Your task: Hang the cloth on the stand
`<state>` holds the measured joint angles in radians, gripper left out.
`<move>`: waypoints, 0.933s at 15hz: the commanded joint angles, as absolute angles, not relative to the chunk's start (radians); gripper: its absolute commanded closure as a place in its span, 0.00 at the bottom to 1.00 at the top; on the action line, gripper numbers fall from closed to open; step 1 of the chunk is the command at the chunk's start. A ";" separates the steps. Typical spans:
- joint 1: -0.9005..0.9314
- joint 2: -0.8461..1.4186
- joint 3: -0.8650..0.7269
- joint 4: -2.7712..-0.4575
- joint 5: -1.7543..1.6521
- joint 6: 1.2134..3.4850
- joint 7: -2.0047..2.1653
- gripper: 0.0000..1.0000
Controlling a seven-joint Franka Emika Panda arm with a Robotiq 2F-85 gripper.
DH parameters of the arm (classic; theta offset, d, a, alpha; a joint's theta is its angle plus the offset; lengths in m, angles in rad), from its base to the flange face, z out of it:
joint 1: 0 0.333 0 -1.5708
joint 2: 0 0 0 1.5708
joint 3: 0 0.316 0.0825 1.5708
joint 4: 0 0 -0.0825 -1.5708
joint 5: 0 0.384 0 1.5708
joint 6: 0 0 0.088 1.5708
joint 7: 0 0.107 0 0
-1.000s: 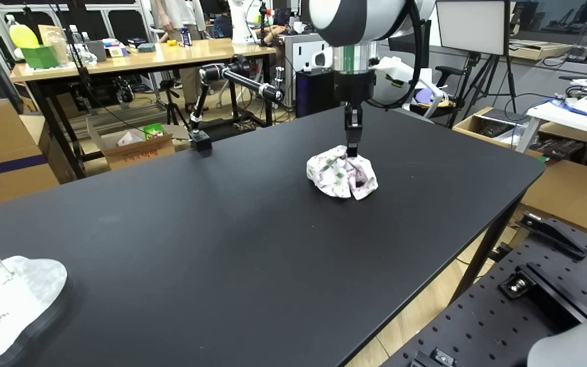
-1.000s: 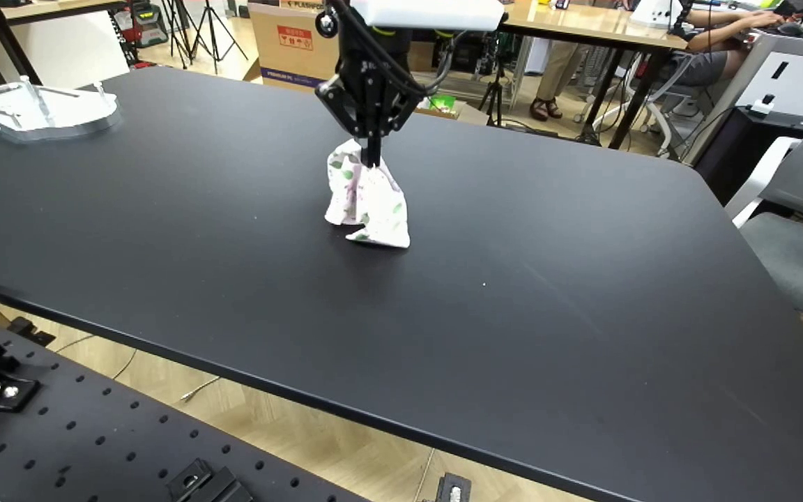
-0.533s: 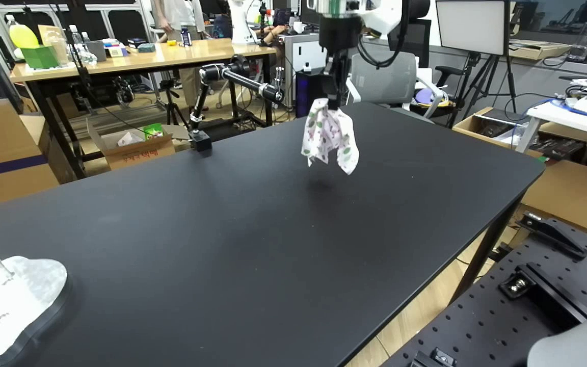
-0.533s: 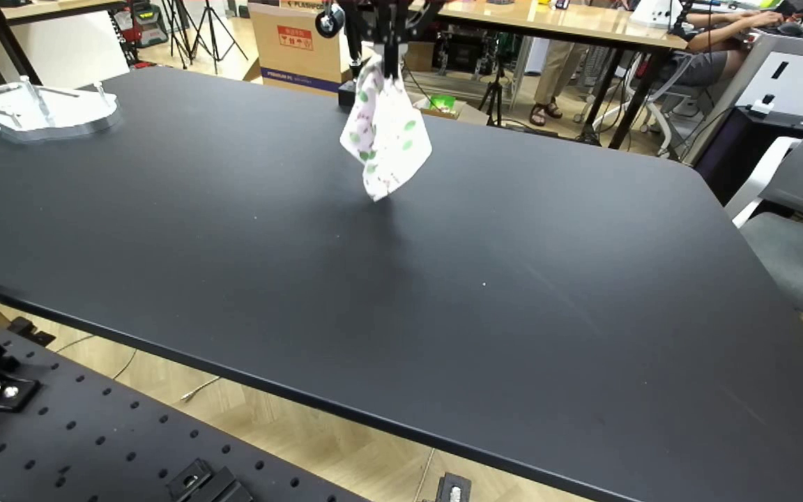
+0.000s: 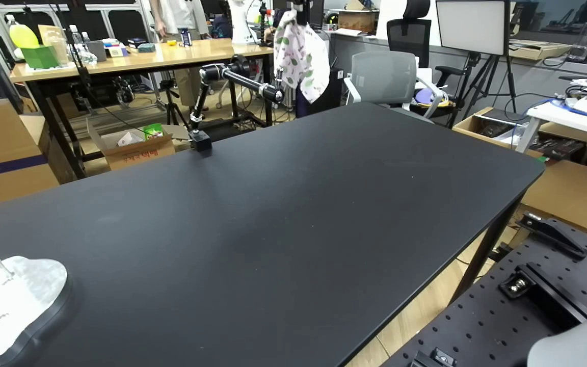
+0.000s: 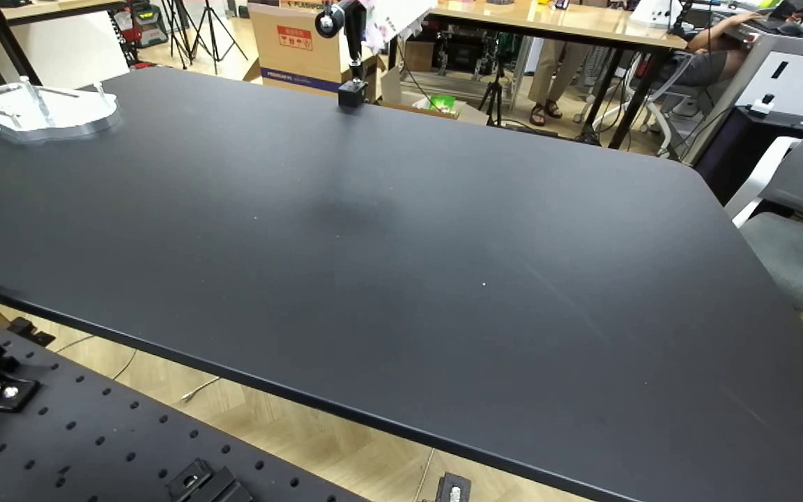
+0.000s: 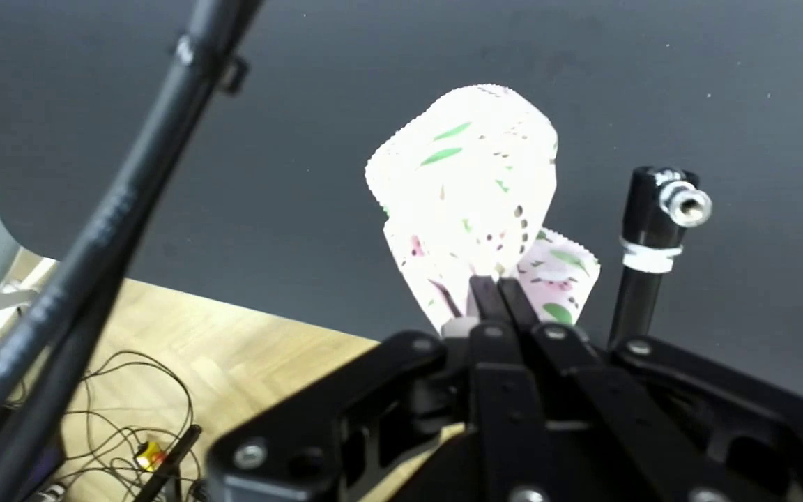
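Note:
The white cloth with green leaf and pink prints hangs from my gripper high above the table, in an exterior view (image 5: pixel 306 58) and in the wrist view (image 7: pixel 471 167). Only its lower part shows at the top edge of an exterior view (image 6: pixel 391 21). My gripper (image 7: pixel 499 280) is shut on the cloth; its tip also shows at the top of an exterior view (image 5: pixel 301 18). The black jointed stand (image 5: pixel 245 81) is on the table's far edge, its rod slanting sideways. It also shows in an exterior view (image 6: pixel 354 42) and beside the cloth in the wrist view (image 7: pixel 645 237), apart from it.
A white board with pegs (image 5: pixel 23 290) lies on the black table (image 5: pixel 273 229), also in an exterior view (image 6: pixel 46 111). A grey chair (image 5: pixel 382 76) and a wooden desk (image 5: pixel 135 63) stand beyond the table. A black cable (image 7: pixel 129 188) crosses the wrist view.
The cloth was bunched on the table under my gripper. It has been lifted off, and gripper and cloth have risen high and moved toward the far edge, near the stand.

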<state>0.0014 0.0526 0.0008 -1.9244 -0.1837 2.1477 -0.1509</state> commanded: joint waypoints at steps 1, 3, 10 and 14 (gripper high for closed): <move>0.041 0.075 0.027 -1.793 -0.250 1.975 0.033 0.99; 0.057 0.079 0.041 -1.766 -0.256 1.908 0.082 0.99; 0.080 0.114 0.062 -1.730 -0.242 1.806 0.122 0.99; 0.078 0.160 0.055 -1.725 -0.238 1.805 0.122 0.99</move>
<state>0.0746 0.1151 0.0607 -1.7715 -0.2366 1.8432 0.0856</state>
